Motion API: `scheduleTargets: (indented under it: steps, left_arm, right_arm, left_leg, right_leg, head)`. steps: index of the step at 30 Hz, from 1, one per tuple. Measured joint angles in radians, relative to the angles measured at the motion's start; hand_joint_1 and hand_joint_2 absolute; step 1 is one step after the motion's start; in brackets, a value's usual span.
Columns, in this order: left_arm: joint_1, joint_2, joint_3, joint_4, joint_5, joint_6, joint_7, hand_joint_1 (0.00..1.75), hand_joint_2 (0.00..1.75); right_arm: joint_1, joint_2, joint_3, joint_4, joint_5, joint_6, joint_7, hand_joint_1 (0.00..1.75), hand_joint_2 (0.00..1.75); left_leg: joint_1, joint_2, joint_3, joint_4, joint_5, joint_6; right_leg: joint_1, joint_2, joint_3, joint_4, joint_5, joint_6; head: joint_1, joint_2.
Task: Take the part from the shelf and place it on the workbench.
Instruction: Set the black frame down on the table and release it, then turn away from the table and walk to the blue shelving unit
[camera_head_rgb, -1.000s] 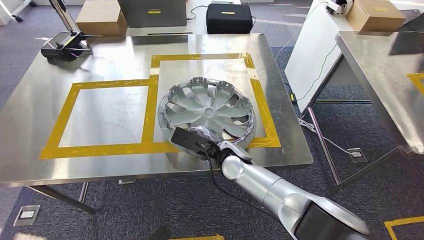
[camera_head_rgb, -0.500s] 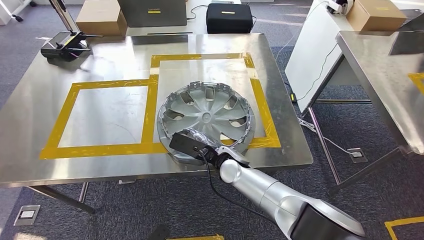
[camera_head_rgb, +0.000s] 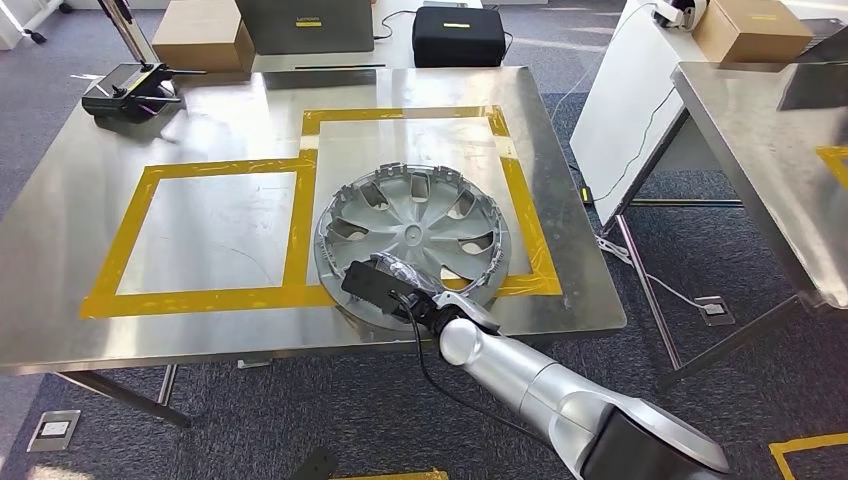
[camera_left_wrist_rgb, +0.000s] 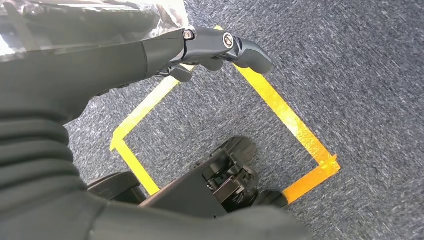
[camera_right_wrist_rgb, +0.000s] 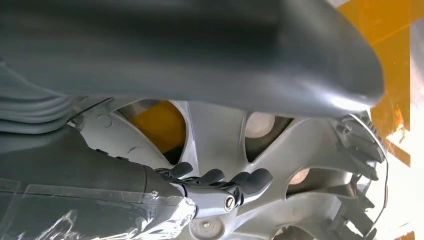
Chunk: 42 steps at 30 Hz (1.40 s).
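Observation:
The part is a silver hubcap (camera_head_rgb: 415, 235) lying flat, inner side up, on the steel workbench (camera_head_rgb: 220, 220). It sits in the near left corner of the right yellow-taped square (camera_head_rgb: 405, 115) and overlaps the tape. My right hand (camera_head_rgb: 378, 283) is at its near rim. In the right wrist view the hubcap (camera_right_wrist_rgb: 215, 130) shows between the thick thumb (camera_right_wrist_rgb: 200, 50) and the straight dark fingers (camera_right_wrist_rgb: 220, 185), which stand wide apart without clamping it. My left hand (camera_left_wrist_rgb: 200, 45) hangs over the carpet with its fingers out, holding nothing.
A black device (camera_head_rgb: 130, 92) lies at the bench's far left corner. Behind the bench stand a cardboard box (camera_head_rgb: 203, 35) and a black case (camera_head_rgb: 458, 36). A leaning white board (camera_head_rgb: 625, 110) and a second steel table (camera_head_rgb: 770, 150) are at the right.
The hubcap's near edge, lifted a second ago, has come down and the hubcap lies flat. My right hand has stayed at the near rim, shifting only slightly.

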Motion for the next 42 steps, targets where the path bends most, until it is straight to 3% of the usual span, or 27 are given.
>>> scheduleTargets:
  steps: [13, 27, 42]
  left_arm:
    - [0.010, 0.000, 0.016, 0.000, 0.004, 0.000, -0.017, 0.00, 0.00]
    - [0.011, 0.000, 0.020, 0.000, -0.007, 0.029, -0.023, 0.00, 0.00]
    - [0.061, 0.005, 0.055, 0.003, 0.057, 0.045, -0.067, 0.00, 0.00]
  right_arm:
    - [-0.055, -0.074, -0.054, -0.185, -0.017, -0.099, 0.039, 0.00, 0.00]
    - [-0.083, -0.169, -0.117, -0.506, 0.092, -0.239, 0.091, 0.00, 0.00]
    - [0.060, -0.393, -0.290, -0.942, -0.115, -0.278, 0.062, 0.00, 0.00]
  left_leg:
    - [0.000, 0.000, 0.000, 0.000, 0.000, 0.000]
    - [0.000, 0.000, 0.000, 0.000, 0.000, 0.000]
    - [0.000, 0.000, 0.000, 0.000, -0.002, 0.000]
  right_leg:
    - [0.000, 0.000, 0.000, 0.000, 0.000, 0.000]
    - [0.000, 0.000, -0.001, 0.000, 0.000, 0.000]
    - [0.000, 0.001, -0.001, -0.001, -0.001, 0.000]
  head:
    - [0.000, 0.000]
    - [0.000, 0.000]
    - [0.000, 0.000]
